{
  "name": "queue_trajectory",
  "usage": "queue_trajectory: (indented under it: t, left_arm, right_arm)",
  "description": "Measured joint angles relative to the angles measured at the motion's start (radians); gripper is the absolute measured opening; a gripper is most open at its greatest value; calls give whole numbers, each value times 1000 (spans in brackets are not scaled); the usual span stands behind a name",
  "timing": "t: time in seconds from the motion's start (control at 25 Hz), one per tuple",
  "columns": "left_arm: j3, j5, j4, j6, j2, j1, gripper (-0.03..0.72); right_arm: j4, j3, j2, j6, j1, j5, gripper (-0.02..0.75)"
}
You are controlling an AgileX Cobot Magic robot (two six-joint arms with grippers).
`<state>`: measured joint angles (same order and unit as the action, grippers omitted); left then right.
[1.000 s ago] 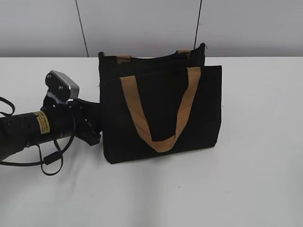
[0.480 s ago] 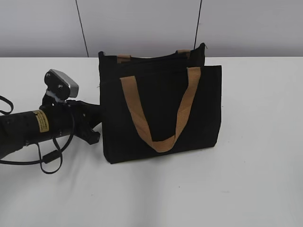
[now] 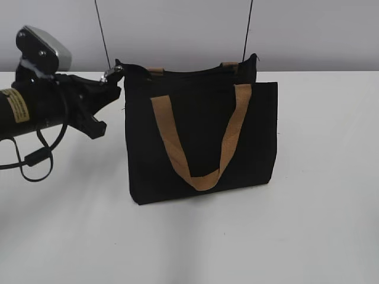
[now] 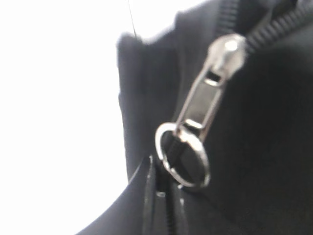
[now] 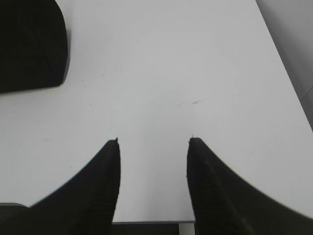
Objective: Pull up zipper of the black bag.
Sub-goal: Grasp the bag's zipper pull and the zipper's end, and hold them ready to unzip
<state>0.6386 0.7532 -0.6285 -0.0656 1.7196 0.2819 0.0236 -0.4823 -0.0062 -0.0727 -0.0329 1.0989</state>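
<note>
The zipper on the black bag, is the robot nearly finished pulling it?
Not finished. Done: the left claw is up at the bag's top left corner and pinches the fabric end of the zipper. In hand: the zipper's fabric, at that left end. Left: the bag's top looks open, so the pull likely has to run along the top edge. The right claw is open over the bare table.

The black bag (image 3: 201, 142) is plain black fabric with 2 tan-brown strap handles (image 3: 201, 142). Its zipper (image 4: 274, 24), just ahead of the black left gripper (image 3: 109, 80), has black teeth and a shiny silver pull tab (image 4: 203, 107) and ring (image 4: 183, 156). The counter (image 3: 320, 225) is plain white.
</note>
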Motion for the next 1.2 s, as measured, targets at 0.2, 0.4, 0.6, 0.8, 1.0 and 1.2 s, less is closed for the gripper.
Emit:
queue_trajectory:
  t: [0.2, 0.4, 0.6, 0.8, 1.0, 1.2]
  left_arm:
    - [-1, -22, -1, -14, -133, 0, 15]
    - [-1, -23, -17, -77, -208, 0, 15]
    - [-1, -21, -27, -98, -238, 0, 15]
    - [-2, 7, -29, -122, -245, 0, 15]
    - [-2, 43, -30, -133, -245, 0, 15]
    - [-2, 49, -30, -136, -247, 0, 15]
  right_arm:
    - [0, 0, 0, 0, 0, 0, 355]
    - [0, 0, 0, 0, 0, 0, 355]
    - [61, 0, 0, -19, 0, -1, 355]
    - [227, -23, 134, -253, 0, -62, 355]
    - [439, -28, 381, -534, 9, -196, 355]
    - [681, -29, 604, -790, 115, -391, 355]
